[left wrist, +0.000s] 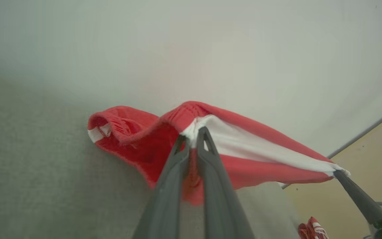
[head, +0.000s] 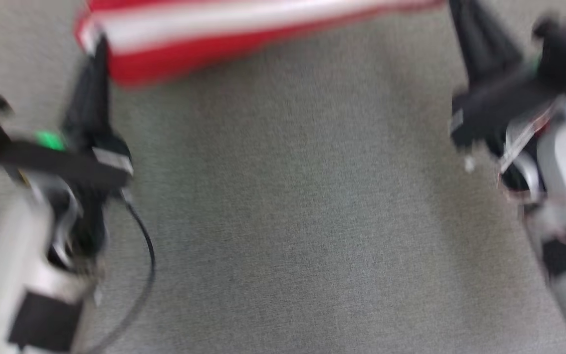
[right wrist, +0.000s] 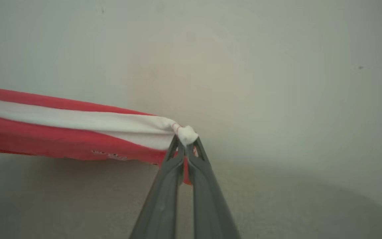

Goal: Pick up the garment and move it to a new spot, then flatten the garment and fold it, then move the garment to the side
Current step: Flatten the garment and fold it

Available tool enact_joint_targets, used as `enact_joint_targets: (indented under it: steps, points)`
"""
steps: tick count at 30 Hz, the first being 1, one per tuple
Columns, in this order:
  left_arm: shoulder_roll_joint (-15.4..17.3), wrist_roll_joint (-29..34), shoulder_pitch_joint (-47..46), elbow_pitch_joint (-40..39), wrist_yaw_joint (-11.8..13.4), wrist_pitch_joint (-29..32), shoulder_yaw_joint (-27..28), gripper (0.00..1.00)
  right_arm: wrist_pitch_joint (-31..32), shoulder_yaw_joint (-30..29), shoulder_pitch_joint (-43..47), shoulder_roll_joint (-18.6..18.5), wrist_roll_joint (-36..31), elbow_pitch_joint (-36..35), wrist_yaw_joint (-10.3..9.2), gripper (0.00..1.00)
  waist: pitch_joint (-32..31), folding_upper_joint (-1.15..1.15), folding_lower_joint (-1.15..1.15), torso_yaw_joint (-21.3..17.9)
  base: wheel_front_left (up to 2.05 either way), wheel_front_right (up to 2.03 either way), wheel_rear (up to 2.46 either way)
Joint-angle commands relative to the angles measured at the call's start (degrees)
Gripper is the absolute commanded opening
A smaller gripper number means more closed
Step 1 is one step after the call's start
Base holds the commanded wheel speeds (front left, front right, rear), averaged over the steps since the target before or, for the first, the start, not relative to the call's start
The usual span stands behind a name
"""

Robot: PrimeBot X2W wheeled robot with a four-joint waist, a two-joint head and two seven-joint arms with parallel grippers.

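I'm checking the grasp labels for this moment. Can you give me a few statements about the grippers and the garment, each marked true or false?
1. The left gripper is shut on the garment. True.
2. The right gripper hangs open, clear of the garment. False: it is shut on a bunched white end of the garment.
3. The garment is red with a broad white stripe. True.
4. The garment lies folded flat on the grey surface. False: it is unfolded, pulled out in a long span between the two grippers.
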Motion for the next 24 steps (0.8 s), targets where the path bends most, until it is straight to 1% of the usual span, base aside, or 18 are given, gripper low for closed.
enact_joint_targets:
  steps: [1, 4, 5, 10, 13, 17, 18, 21, 24]
  points:
    - [0.05, -0.75, 4.46, -0.58, -0.10, -0.36, -0.59, 0.00, 2.69, -1.62, 5.30, -0.49, 1.05, -3.07, -0.13, 0.00, -7.25, 0.01, 0.02, 2.12, 0.00, 0.00, 0.00]
    - [0.22, -1.48, 11.31, -1.14, -0.10, 0.01, -2.24, 0.00, 8.59, -4.92, 15.00, -0.50, 2.01, -9.06, -0.13, 0.00, -10.96, 0.01, 0.02, 2.37, 0.00, 0.00, 0.00]
    - [0.61, -0.90, 15.52, -1.50, 0.01, 0.24, -3.11, 0.00, 12.57, -7.01, 20.93, 0.41, 2.33, -13.09, -0.13, 0.00, -13.00, 0.01, 0.02, 2.43, 0.00, 0.00, 0.00]
    - [1.78, 1.52, 24.67, -2.50, 1.94, 1.12, -6.43, 0.00, 23.75, -11.48, 35.09, 2.37, 1.86, -22.16, -0.13, 0.00, -16.85, 0.01, 0.02, 2.62, 0.00, 0.00, 0.00]
    - [2.47, 3.07, 29.42, -3.09, 3.77, 0.91, -7.75, 0.00, 30.62, -14.01, 42.83, 4.39, 1.42, -26.94, -0.13, 0.00, -18.43, 0.01, 0.02, 2.70, 0.00, 0.00, 0.00]
    - [3.04, 4.02, 34.82, -3.59, 6.11, 1.22, -9.13, 0.00, 38.91, -16.89, 52.01, 6.61, 0.53, -31.57, -0.13, 0.00, -20.08, 0.01, 0.02, 3.13, 0.00, 0.00, 0.00]
    - [3.04, 4.02, 34.82, -3.59, 6.11, 1.22, -9.13, 0.00, 38.91, -16.89, 52.01, 6.61, 0.53, -31.57, -0.13, 0.00, -20.08, 0.01, 0.02, 3.13, 0.00, 0.00, 0.00]
    - [3.74, 4.60, 38.40, -4.44, 7.77, 2.29, -10.20, 0.00, 43.94, -18.37, 57.68, 8.21, 0.89, -34.06, -0.13, 0.00, -21.08, 0.01, 0.02, 3.57, 0.00, 0.00, 0.00]
    - [4.78, 4.92, 41.69, -5.38, 9.30, 3.90, -11.22, 0.00, 47.81, -19.49, 62.57, 8.87, 1.91, -36.13, -0.13, 0.00, -21.91, 0.01, 0.02, 4.09, 0.00, 0.00, 0.00]
